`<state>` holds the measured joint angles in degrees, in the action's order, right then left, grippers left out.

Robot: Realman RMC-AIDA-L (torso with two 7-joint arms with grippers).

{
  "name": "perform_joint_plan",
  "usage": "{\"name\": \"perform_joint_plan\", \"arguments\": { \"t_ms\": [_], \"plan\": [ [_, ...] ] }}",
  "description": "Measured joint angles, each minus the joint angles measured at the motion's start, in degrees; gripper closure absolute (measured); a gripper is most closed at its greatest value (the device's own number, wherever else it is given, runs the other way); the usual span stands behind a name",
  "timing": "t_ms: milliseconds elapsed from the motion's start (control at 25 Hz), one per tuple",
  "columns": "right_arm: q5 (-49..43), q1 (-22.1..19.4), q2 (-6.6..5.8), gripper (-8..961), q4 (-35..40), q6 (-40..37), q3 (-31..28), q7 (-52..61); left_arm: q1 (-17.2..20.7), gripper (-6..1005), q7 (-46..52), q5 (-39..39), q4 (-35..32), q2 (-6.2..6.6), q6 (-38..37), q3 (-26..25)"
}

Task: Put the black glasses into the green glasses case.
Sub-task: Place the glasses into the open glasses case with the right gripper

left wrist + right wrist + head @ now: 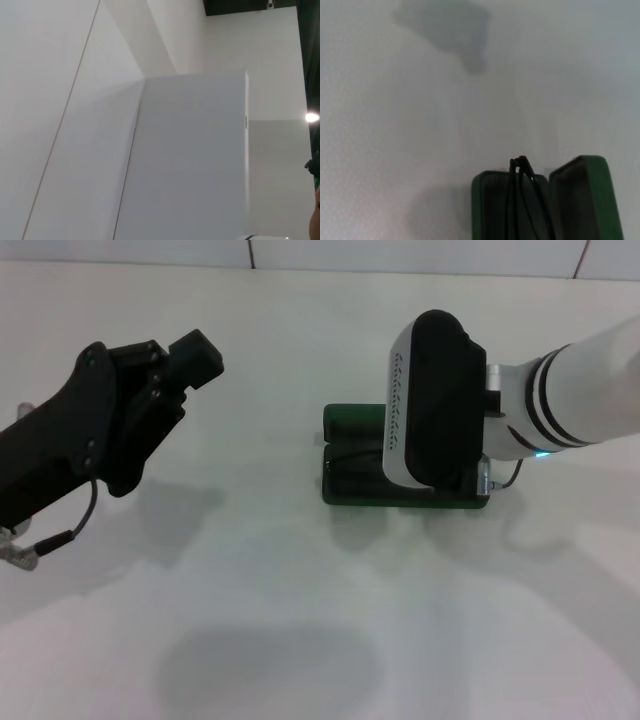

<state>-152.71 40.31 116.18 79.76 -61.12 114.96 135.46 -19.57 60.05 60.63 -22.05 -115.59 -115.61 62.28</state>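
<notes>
Here the case (352, 455) is lying open on the table (300, 620), and the glasses (520, 172) are being lowered into it under the right gripper (432, 400) — its grasp cannot be told. The left gripper (150, 380) is being held aside, closed. A temple arm is poking above the rim — jamming the lid is likely.

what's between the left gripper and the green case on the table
Only bare white table in the head view, between the raised black left gripper and the open dark green hard glasses case.
</notes>
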Motion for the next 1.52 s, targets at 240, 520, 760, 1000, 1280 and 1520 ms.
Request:
{"name": "perform_joint_plan", "arguments": {
  "t_ms": [240, 520, 760, 1000, 1280, 1520],
  "plan": [
    [-1.36, 0.01, 0.00, 921, -0.49, 0.69, -0.14, 0.34, -0.05, 959, 0.00, 0.00, 0.18, 0.00, 0.14, 0.02],
    [-1.89, 0.03, 0.00, 921, -1.21, 1.65, 0.03, 0.46, -0.02, 959, -0.26, 0.00, 0.96, -0.04, 0.15, -0.01],
    [-1.66, 0.03, 0.00, 907, -1.29, 1.67, 0.08, 0.48, -0.03, 959, -0.35, 0.05, 0.96, -0.09, 0.14, -0.73],
    [-1.58, 0.03, 0.01, 891, -1.38, 1.37, 0.16, 0.51, 0.04, 958, -0.38, 0.13, 0.96, -0.07, 0.12, -0.76],
    [-1.43, -0.11, 0.01, 849, -0.83, 1.31, 0.18, 0.51, 0.18, 958, -0.38, 0.24, 0.96, -0.06, 0.12, -0.76],
    [0.13, -0.86, 0.00, 792, 0.57, 0.01, 0.18, 0.51, 0.37, 958, -0.38, 0.13, 0.96, -0.07, 0.12, -0.76]
  ]
}}
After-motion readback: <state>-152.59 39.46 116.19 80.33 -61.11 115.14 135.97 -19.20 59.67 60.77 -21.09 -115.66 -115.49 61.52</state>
